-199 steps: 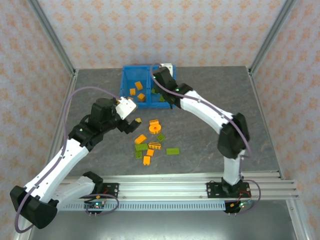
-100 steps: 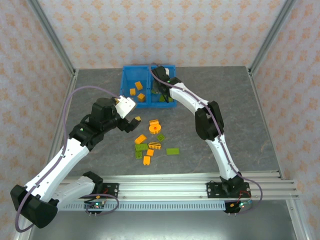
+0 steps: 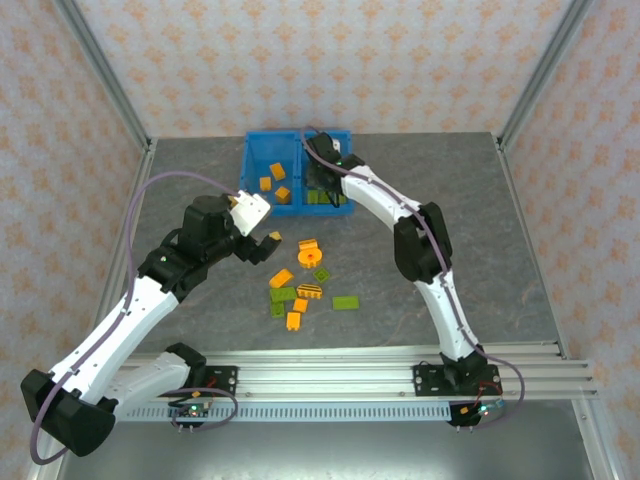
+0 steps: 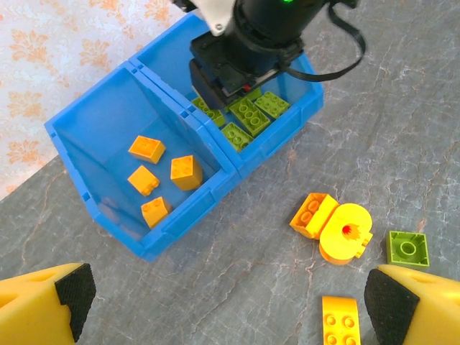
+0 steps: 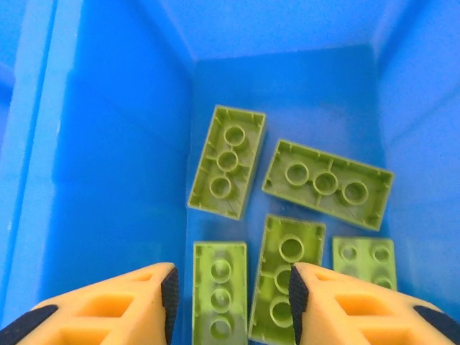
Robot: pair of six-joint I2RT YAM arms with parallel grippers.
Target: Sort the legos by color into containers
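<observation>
Bricks of lime-green plastic (image 5: 226, 162), five in all, flat on the floor of the right-hand bin of the bright blue plastic two-bin tray (image 5: 108, 144). Right gripper (image 5: 230, 280) directly above them, down between the bin walls, orange fingers part-way apart, gripping nothing. One long lime brick in line with the gap yet lying on the floor beneath; the rest from twelve round to three o'clock of the fingertips.

Left gripper (image 4: 231, 295) spread wide and empty over the grey stone-look table (image 4: 215, 266). Seen from its wrist: tray at eleven to twelve o'clock, well apart from the fingers; four orange-yellow plastic bricks (image 4: 185, 172) in the left-hand bin. Orange round gear-like piece (image 4: 345, 233) at one o'clock, near one finger, touching a small orange brick (image 4: 314, 214) on its ten o'clock side. Lime square brick (image 4: 407, 248) just beside the gear at three o'clock. Another orange brick (image 4: 339, 320) at six o'clock from the gear, between the fingers. From above, mixed loose pieces (image 3: 300, 285) at six o'clock from the tray, left gripper at their ten o'clock.
</observation>
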